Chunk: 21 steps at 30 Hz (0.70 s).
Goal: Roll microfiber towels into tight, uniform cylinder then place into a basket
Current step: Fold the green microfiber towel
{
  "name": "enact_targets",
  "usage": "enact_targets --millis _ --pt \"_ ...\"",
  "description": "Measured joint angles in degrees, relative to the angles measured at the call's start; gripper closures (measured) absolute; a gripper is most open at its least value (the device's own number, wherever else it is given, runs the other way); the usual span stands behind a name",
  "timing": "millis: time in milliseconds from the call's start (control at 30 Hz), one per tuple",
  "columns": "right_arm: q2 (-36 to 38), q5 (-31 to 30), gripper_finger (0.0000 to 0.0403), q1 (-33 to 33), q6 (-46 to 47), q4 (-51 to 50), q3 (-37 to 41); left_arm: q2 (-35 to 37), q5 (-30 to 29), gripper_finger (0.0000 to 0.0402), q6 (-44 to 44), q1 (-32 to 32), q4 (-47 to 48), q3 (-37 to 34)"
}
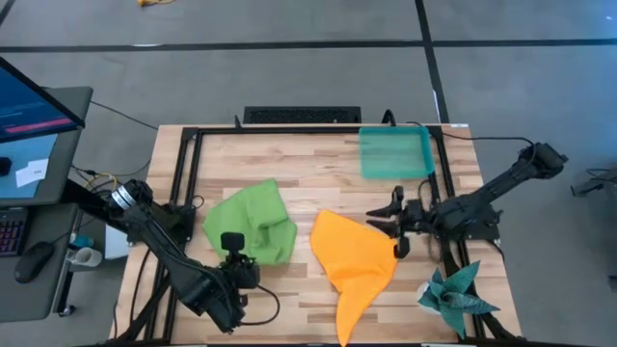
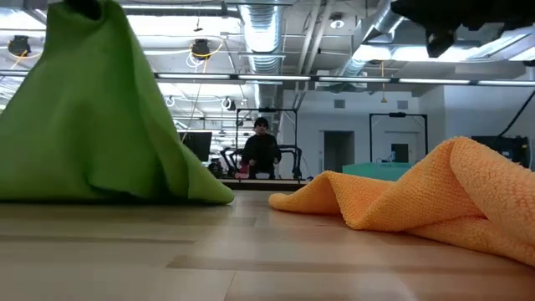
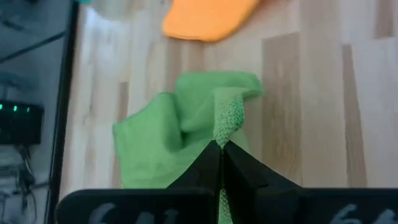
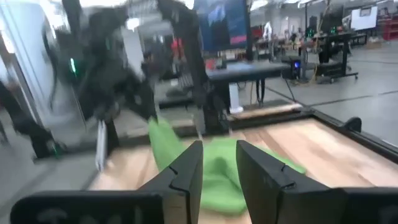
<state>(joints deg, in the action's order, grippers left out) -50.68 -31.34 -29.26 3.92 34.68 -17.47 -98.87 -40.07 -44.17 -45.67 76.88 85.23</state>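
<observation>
From above you've got the green towel (image 1: 253, 226) crumpled left of the orange towel (image 1: 354, 262), with the teal basket (image 1: 395, 152) beyond the orange towel at the table's (image 1: 289, 159) far edge, well apart from both cloths. Your left gripper (image 1: 234, 253) sits at the near edge of the green towel, fingers pressed together on a fold of it. Your right gripper (image 1: 393, 224) hangs at the orange towel's right corner, fingers spread, nothing between them as far as you can tell. A dark teal spiky potted plant stands right of the orange towel's near end. Low view: green towel (image 2: 100, 125) is pulled up into a tall peak, the orange towel (image 2: 418, 201) lies rumpled to its right, and a person (image 2: 261, 150) sits far behind in the room. Left wrist view: your left gripper (image 3: 219, 155) pinches a raised ridge of green towel (image 3: 180, 130), orange towel (image 3: 205, 17) beyond it. Right wrist view: right gripper (image 4: 217, 163) with a gap between its fingers, no cloth in it, green towel (image 4: 211, 168) ahead past them.
</observation>
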Motion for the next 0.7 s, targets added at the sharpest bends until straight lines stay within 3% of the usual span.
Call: enact_targets --millis 300,700 --pt "-16.83 -0.01 0.0283 1.07 -8.29 2.22 -7.00 0.00 -0.69 0.0400 -8.82 1.57 1.71 3.17" --pt "-39.18 -0.08 0.0283 1.92 -14.50 3.92 -22.54 0.00 -1.38 0.0400 -10.04 3.99 1.81 3.17"
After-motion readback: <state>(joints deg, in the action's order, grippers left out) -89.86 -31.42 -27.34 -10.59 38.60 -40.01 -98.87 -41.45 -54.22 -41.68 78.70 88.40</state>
